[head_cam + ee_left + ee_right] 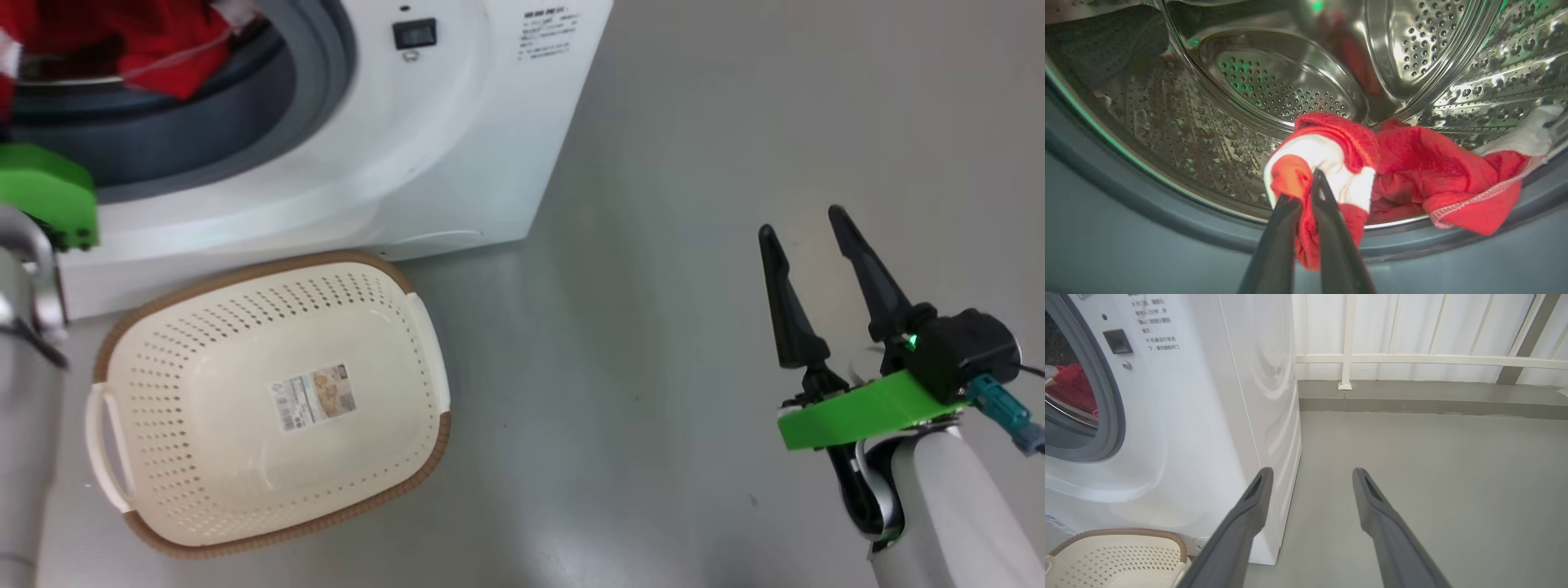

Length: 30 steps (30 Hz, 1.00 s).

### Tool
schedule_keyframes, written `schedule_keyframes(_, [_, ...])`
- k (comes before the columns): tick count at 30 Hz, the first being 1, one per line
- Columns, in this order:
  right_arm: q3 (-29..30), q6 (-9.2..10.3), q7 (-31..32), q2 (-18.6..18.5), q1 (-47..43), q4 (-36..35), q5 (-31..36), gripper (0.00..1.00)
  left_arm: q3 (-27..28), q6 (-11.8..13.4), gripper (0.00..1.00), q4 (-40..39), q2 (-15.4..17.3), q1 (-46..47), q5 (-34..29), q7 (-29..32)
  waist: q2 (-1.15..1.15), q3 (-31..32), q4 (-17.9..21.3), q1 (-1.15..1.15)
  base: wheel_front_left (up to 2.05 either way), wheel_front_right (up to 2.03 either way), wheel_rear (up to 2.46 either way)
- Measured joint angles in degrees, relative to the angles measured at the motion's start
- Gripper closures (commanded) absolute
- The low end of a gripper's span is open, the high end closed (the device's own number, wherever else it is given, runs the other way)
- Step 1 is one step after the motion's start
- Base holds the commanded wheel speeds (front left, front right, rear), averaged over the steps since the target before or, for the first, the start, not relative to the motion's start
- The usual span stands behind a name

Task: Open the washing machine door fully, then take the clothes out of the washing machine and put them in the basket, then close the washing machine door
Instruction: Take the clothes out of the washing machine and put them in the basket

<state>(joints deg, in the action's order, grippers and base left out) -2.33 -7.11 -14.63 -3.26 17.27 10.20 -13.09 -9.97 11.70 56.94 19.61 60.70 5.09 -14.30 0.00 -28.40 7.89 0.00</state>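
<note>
Risk first: the left pincer (1302, 185) has only a small fold of the clothes (1412, 179), low centre of the left wrist frame. The red bundle lying at the mouth of the drum (1274, 81) could slip free or snag on the grey rubber ring (1126, 228). It could then fall short of the basket (163, 392), lower left of the head frame below the washing machine (424, 147). That pincer is clamped nearly closed on red-and-white fabric. Far right, the right pincer (802, 222) gapes wide over the floor (653, 408), holding nothing.
</note>
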Motion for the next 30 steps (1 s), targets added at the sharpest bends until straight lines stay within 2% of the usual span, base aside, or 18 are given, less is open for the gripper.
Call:
schedule_keyframes(7, [-0.1,0.00,0.0,0.0,-1.8,0.4,0.2,0.00,2.9,2.1,1.00,-23.8,-0.6,-15.2,2.1,0.0,0.00,3.4,-1.7,0.00,0.00,0.00,0.00])
schedule_keyframes(12, [-0.1,0.00,0.0,0.1,-2.3,0.9,0.6,0.00,5.5,3.1,1.00,-38.1,-2.5,-25.6,3.2,-0.3,0.00,6.0,-2.8,0.00,0.00,0.00,0.00])
schedule_keyframes(25, [-0.6,0.00,0.0,0.1,-5.7,2.4,0.6,0.00,8.8,3.1,1.00,-56.2,-4.9,-40.7,1.8,-0.3,0.00,13.1,-4.1,0.00,0.00,0.00,0.00])
schedule_keyframes(30, [-0.6,0.00,0.0,0.2,-7.2,2.8,0.6,0.00,8.5,2.3,1.00,-62.9,-6.0,-45.5,0.9,-0.3,0.00,15.8,-4.3,0.00,0.00,0.00,0.00])
